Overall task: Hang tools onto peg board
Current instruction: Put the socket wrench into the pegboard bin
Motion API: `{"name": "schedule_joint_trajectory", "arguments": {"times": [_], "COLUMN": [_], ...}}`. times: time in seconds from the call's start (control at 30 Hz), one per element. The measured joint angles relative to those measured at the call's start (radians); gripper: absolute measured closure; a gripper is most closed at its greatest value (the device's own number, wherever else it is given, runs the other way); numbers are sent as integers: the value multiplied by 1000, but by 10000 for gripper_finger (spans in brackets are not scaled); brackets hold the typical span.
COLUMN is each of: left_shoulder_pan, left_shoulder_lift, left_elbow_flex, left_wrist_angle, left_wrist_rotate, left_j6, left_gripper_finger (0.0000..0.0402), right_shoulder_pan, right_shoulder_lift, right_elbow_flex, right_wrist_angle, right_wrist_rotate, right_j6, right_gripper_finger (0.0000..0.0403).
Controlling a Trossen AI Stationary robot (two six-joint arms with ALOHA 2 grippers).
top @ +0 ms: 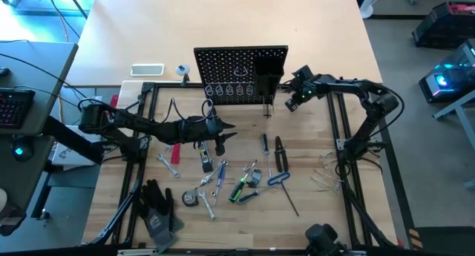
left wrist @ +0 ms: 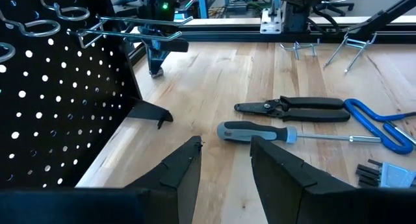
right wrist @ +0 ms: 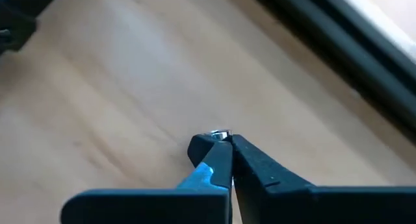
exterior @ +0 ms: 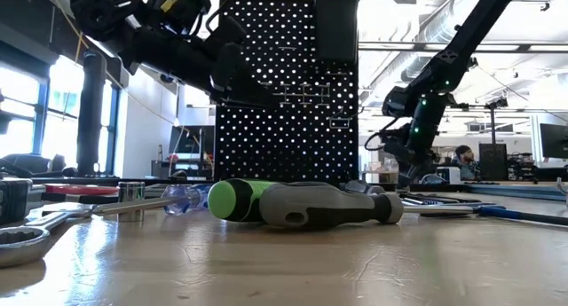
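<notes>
Since the tools (top: pixel 237 180) lay scattered on the near table, the left gripper (top: pixel 225 133) hovered half-spread above them, holding nothing; farther off, beside the peg board (top: pixel 240 76), the right gripper (right wrist: pixel 225 146) was shut

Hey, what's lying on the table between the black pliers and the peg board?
Nothing: in the high view, bare wood separates the black pliers from the peg board.

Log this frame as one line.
right gripper: shut, blue-tipped jaws, beside peg board | left gripper: open, empty, over tools
</notes>
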Motion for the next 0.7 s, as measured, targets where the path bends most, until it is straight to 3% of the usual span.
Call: {"name": "schedule_joint_trajectory", "arguments": {"times": [0.7], "left_shoulder_pan": [0], "left_shoulder_lift": [0], "left_elbow_flex": [0], "left_wrist_angle": [-2], "left_wrist_rotate": [19], "left_j6": [0], "left_gripper_finger": [275], "right_shoulder_pan": [266], "right_shoulder_lift": [0], "right_elbow_flex": [-2], "right_wrist_angle": [-95], "right_wrist_rotate": [-10], "right_j6": [95], "right_gripper_finger": [402]}}
